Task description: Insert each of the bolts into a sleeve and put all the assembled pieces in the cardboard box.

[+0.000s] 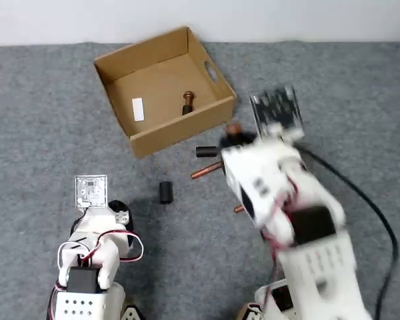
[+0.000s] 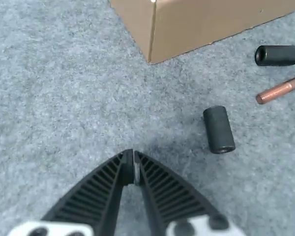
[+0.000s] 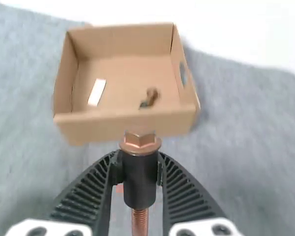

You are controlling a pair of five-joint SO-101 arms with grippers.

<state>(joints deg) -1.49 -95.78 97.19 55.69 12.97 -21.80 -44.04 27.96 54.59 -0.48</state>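
Cardboard box (image 1: 180,135) at the far side of the grey counter (image 1: 47,133), top open. One assembled piece (image 1: 187,103) lies inside, toward the wall with the handle slot; a white label (image 1: 138,109) is stuck on the box floor, well apart from it.

Right gripper (image 3: 138,160) is clenched on a black held sleeve (image 3: 138,179). A copper held bolt (image 3: 140,142) runs through the sleeve, with its hex head at the box end and its thread poking out the other. The gripper sits just in front of the box's near wall.

Left gripper (image 2: 132,164) is clenched on nothing, its fingertips meeting, low over the counter and well apart from the box.

Loose sleeve (image 1: 165,192) lies on its side between the left arm and the box. Second sleeve (image 1: 207,151) lies just beside the box's near wall. Bare bolt (image 1: 207,171) lies near it, untouched. Copper end (image 1: 239,209) shows at the edge of the right arm; the rest is hidden.
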